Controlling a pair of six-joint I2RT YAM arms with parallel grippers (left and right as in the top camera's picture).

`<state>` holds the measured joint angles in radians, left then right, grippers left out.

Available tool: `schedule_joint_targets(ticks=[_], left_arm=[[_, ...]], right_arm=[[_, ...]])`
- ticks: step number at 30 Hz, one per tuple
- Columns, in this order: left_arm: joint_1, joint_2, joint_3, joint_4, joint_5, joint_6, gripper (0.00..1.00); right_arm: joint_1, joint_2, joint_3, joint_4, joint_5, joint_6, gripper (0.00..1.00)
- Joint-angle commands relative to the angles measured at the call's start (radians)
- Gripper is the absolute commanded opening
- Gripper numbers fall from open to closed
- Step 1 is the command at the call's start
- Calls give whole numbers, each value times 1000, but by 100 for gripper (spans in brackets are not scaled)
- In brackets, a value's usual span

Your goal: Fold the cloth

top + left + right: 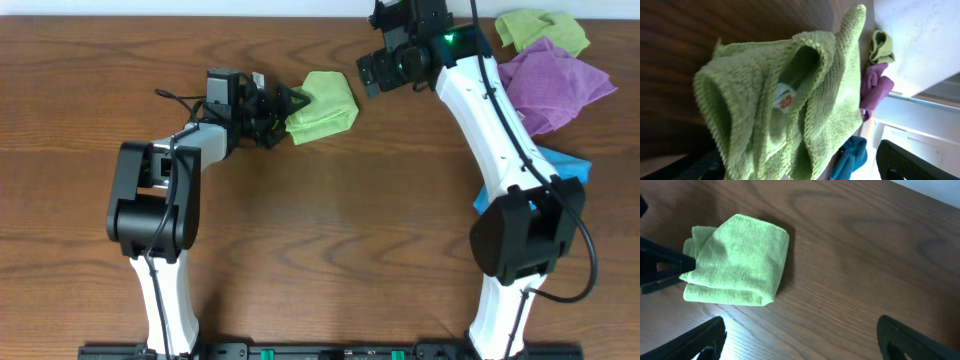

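**Status: folded cloth at the left gripper, both grippers open**

The cloth lies on the counter as a thick folded bundle, upper middle in the overhead view. My left gripper sits at its left edge with the fingers spread wide and the bundle's edge between them. I cannot tell whether either finger touches the fabric.

In the left wrist view the cloth fills most of the frame. Its layers gape around a white tag whose red print I cannot read.

My right gripper is wide open and holds nothing, just right of the cloth and apart from it.

The left arm bends right, its wrist low. The right arm stretches to the far edge, its gripper turned left.

At far right, a green cloth lies beside a purple cloth. The right arm partly hides a blue cloth.
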<state>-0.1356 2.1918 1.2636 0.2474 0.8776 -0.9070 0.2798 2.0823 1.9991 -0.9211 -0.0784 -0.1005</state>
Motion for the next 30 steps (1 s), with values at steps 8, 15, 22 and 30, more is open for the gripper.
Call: schedule_joint_targets(ticks=[8, 15, 22, 30], left_arm=[[-10, 96, -10, 5, -58, -33, 98], [-10, 109, -4, 5, -57, -37, 98], [-10, 109, -4, 4, -50, -36, 98], [-10, 109, -4, 4, -50, -36, 98]], right_arm=[[-3, 126, 2, 19, -81, -5, 81], [2, 210, 2, 84, -121, 26, 4], [5, 277, 2, 167, -121, 72, 1], [15, 336, 2, 226, -121, 101, 1]])
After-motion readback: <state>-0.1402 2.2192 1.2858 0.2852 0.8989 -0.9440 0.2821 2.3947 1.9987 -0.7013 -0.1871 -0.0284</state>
